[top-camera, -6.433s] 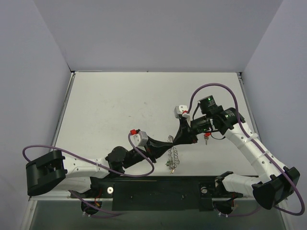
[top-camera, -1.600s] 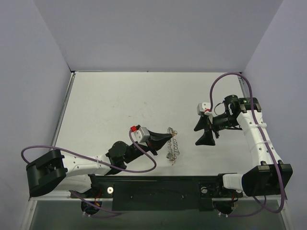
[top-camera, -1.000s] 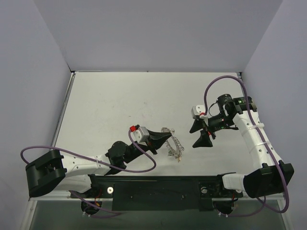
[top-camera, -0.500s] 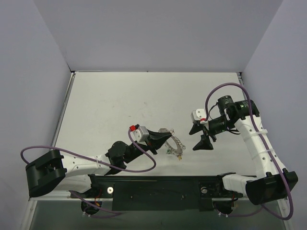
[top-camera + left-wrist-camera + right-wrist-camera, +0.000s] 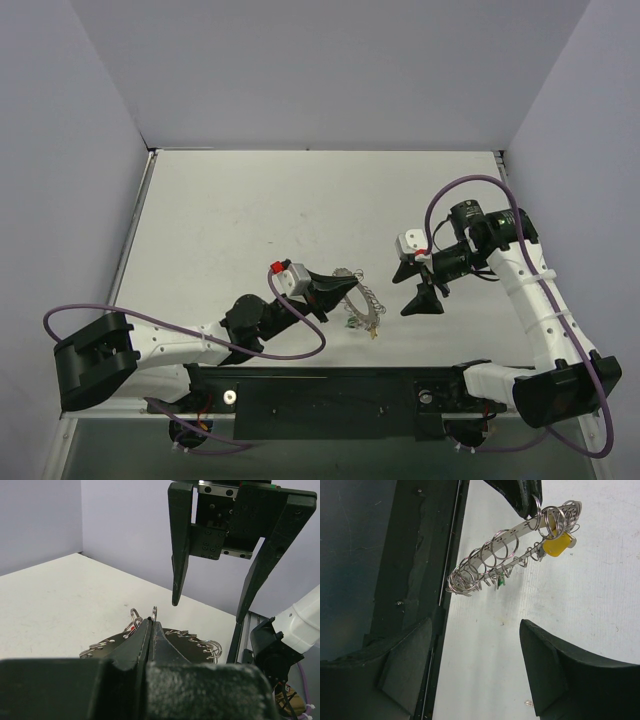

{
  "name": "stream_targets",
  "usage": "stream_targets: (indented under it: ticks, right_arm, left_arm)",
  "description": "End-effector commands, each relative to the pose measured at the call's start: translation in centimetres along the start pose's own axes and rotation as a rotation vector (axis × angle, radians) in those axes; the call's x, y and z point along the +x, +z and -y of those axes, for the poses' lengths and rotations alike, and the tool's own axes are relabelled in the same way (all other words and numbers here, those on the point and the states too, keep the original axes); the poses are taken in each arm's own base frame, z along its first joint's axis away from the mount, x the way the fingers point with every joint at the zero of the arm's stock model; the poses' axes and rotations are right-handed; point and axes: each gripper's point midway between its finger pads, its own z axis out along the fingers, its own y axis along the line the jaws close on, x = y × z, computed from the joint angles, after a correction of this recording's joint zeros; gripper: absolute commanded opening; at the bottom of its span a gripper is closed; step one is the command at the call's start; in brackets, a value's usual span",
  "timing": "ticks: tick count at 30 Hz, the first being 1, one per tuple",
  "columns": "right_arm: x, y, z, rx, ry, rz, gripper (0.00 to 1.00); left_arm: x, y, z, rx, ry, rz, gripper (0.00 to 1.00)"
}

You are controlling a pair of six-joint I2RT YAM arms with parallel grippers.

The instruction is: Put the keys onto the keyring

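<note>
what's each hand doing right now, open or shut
left hand: closed, pinching the keyring
right hand: open, holding nothing

light: bright, even, diffuse, comes from overhead | shadows: faint and soft, just under the keyring (image 5: 357,302) | glare: small glints along the keyring's coils | focus: keeps keyring sharp in right wrist view; blurs only the nearest part of the left gripper's fingers in left wrist view
</note>
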Motion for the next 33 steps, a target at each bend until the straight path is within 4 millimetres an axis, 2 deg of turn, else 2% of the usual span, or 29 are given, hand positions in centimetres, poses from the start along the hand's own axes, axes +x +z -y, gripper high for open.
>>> stream_targets:
  ticks: [1,33]
  right_arm:
    - [-0.15,-0.23,-4.66,-0.139,0.164,-0.007,0.66]
    - [0.06,-0.14,-5.04,-0.153,0.155,-0.018,0.66]
  left_arm:
    - [-4.49,1.39,0.67,0.012,-0.016,0.144,0.00]
    - [-4.61,1.24,0.63,0.013,-0.004,0.142,0.00]
